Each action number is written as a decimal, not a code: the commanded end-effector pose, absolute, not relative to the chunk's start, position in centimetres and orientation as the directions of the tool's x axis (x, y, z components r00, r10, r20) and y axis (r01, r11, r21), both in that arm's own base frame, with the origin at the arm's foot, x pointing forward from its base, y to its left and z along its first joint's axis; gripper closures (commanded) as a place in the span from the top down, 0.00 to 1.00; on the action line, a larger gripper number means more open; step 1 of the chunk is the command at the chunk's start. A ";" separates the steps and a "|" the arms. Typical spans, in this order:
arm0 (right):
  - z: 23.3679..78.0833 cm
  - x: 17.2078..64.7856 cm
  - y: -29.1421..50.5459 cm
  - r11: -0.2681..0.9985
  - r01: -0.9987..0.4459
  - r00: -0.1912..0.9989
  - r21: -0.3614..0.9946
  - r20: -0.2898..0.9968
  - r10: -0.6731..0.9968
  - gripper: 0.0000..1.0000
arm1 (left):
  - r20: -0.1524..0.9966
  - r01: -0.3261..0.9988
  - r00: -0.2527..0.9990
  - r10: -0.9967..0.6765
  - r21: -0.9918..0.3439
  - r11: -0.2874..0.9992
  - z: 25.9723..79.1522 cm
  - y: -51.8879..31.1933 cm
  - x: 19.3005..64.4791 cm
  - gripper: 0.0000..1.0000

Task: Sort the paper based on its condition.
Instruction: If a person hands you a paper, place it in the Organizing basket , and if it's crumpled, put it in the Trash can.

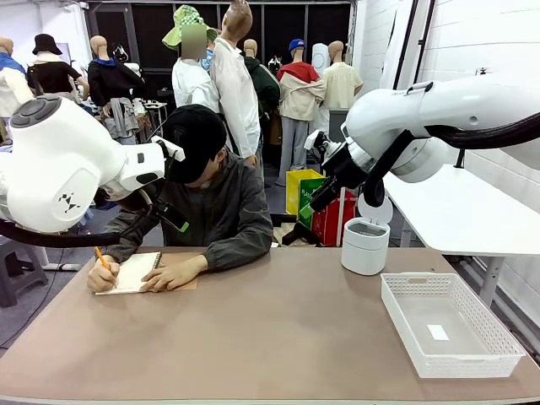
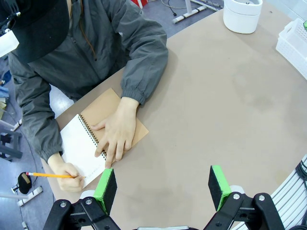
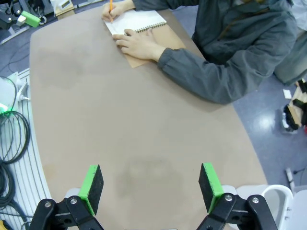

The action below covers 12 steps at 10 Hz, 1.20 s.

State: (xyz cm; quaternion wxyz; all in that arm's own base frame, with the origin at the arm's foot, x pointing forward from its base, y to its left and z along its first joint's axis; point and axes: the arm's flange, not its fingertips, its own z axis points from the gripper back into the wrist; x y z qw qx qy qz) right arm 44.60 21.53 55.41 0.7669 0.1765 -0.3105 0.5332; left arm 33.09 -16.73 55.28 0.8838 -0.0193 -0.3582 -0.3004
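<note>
Both arms hang above the table, the left gripper [image 2: 163,189] and the right gripper [image 3: 151,188] spread wide with nothing between their pads. Beyond them, the person writes with a pencil [image 2: 50,175] on the spiral notebook's white page [image 2: 81,149].

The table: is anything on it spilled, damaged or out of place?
Nothing stands out. The person writes with a pencil in the spiral notebook. The white basket and the white bin stand upright on the table.
</note>
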 end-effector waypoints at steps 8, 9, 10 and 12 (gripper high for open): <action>55.4 44.6 21.5 0.375 -0.925 0.246 -0.059 0.659 0.711 1.00 | 0.645 0.541 0.565 -0.516 0.182 0.821 55.2 -16.6 33.1 1.00; 55.4 44.6 21.5 0.375 -0.925 0.246 -0.059 0.659 0.711 1.00 | 0.645 0.541 0.565 -0.516 0.182 0.821 55.2 -16.6 33.1 1.00; 55.4 44.6 21.5 0.375 -0.925 0.246 -0.059 0.659 0.711 1.00 | 0.645 0.541 0.565 -0.516 0.182 0.821 55.2 -16.6 33.1 1.00; 55.4 44.6 21.5 0.375 -0.925 0.246 -0.059 0.659 0.711 1.00 | 0.645 0.541 0.565 -0.516 0.182 0.821 55.2 -16.6 33.1 1.00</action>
